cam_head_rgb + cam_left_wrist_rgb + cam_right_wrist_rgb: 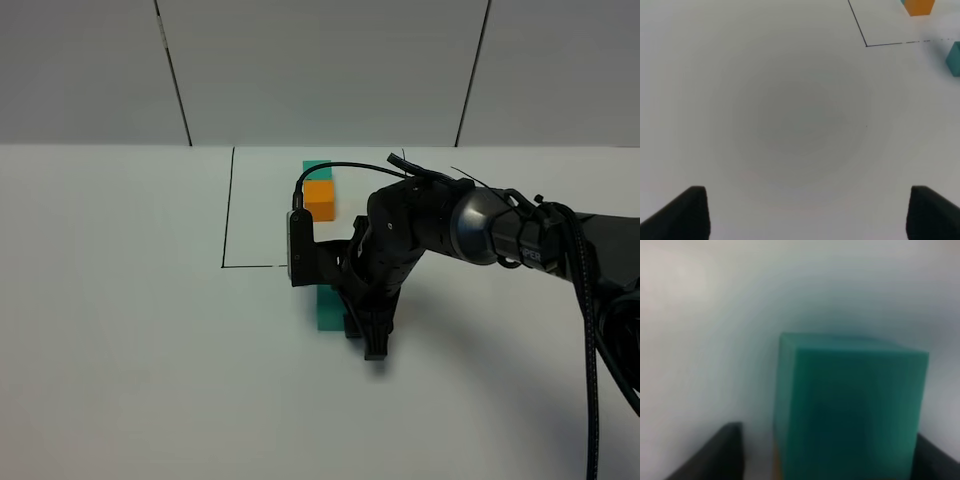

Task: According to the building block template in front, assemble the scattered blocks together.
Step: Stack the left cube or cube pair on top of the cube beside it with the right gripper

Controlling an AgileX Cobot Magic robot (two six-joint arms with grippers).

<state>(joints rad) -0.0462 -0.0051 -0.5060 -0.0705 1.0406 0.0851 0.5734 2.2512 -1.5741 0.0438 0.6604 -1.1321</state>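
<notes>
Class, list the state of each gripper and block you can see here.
left gripper: open, over bare table.
right gripper: straddling the loose teal block, grip unclear.
loose teal block: upright on table, outside black lines.
template pair: joined, inside black lines.

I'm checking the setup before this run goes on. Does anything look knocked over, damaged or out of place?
Nothing stands out. The template pair sits upright inside the black line. The loose teal cube rests flat on the table, outside that line, with the right tool around it. I can't see the loose orange cube.
</notes>
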